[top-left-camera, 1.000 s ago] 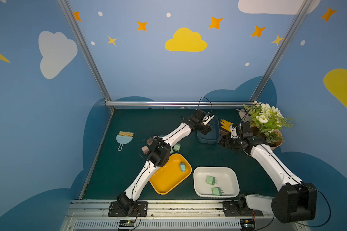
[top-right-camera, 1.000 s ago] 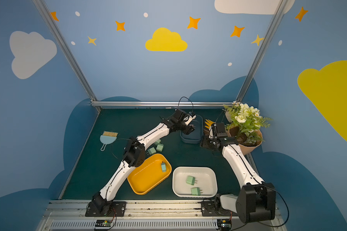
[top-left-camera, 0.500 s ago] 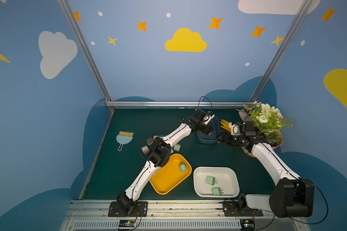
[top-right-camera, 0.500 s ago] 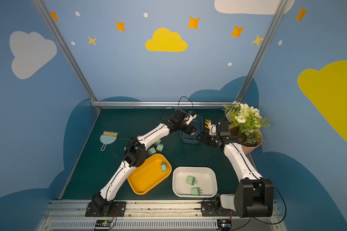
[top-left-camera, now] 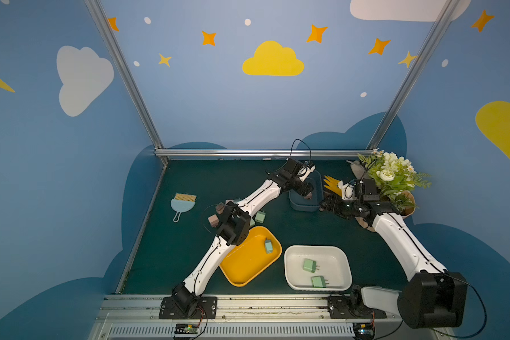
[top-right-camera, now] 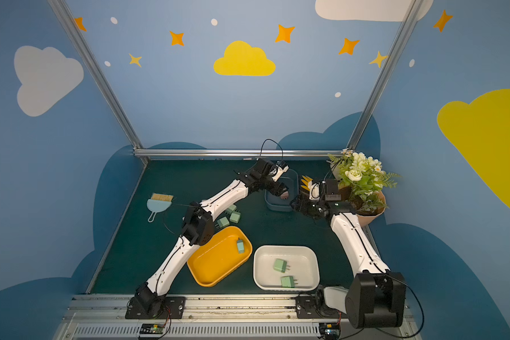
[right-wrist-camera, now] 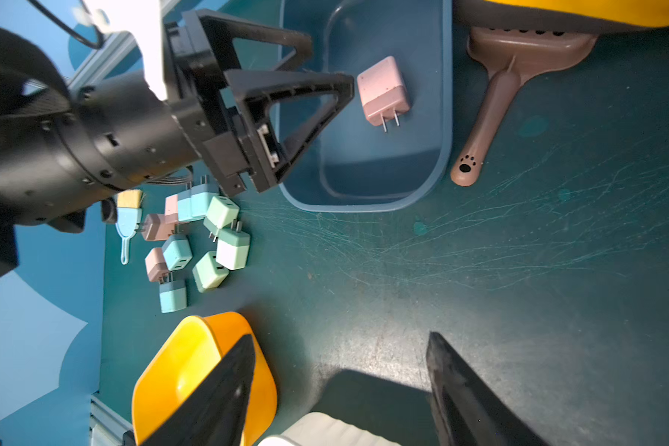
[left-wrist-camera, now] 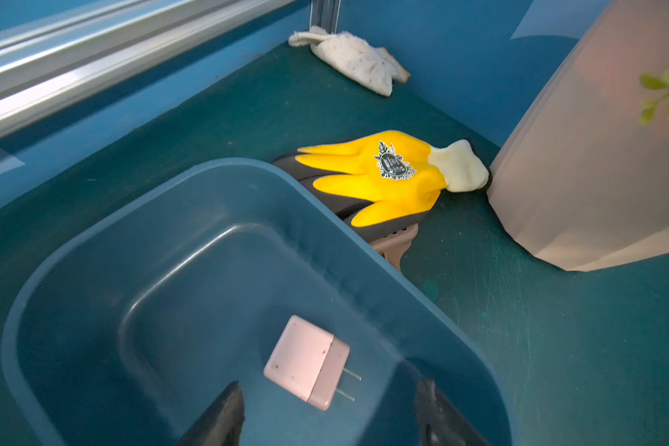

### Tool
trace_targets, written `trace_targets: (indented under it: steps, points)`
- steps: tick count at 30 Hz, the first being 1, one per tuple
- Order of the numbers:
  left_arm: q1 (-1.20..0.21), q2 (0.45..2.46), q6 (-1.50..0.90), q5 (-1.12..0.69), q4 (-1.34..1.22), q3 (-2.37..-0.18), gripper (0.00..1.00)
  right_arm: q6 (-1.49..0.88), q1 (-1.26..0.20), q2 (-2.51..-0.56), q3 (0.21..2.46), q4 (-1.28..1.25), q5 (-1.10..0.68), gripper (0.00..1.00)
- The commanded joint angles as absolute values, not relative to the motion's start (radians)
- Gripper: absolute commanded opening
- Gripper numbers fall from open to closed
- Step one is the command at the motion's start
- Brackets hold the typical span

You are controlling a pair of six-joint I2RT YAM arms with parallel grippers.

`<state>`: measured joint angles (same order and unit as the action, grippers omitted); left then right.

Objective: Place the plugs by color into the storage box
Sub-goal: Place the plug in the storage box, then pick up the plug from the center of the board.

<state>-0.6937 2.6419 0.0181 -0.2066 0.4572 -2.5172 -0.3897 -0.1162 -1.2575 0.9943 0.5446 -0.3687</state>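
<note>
Our left hand [left-wrist-camera: 327, 390] hangs spread over the blue bin [left-wrist-camera: 93, 239], the pink plug [left-wrist-camera: 306, 363] lying inside, seemingly free. Lifting out askew, we could clip its rim; our right hand [right-wrist-camera: 340, 340], spread and empty, hovers close enough to collide.

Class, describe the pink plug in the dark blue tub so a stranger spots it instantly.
Left of the white-flowered pot plant in the far right corner stands a dark blue plastic tub. Inside is one pink cube-shaped plug with two metal prongs, alone, unlike the pink plugs piled on the mat.
</note>
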Motion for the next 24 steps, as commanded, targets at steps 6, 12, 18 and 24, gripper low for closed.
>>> trace_targets:
  steps: [6, 12, 18, 24]
  points:
    - [-0.683, 2.375, 0.064, -0.174, 0.510, -2.336, 0.71, -0.452, -0.225, -1.228, 1.029, 0.518, -0.338, 0.70]
    - [-0.682, 2.118, 0.067, -0.121, 0.360, -1.953, 0.73, -0.491, -0.325, -1.203, 1.034, 0.491, -0.281, 0.70]
    - [-0.655, 1.919, 0.042, -0.071, 0.361, -1.713, 0.74, -0.505, -0.391, -1.213, 1.052, 0.491, -0.247, 0.70]
    - [-0.614, 1.777, 0.001, -0.020, 0.455, -1.583, 0.74, -0.508, -0.458, -1.284, 1.100, 0.525, -0.200, 0.70]
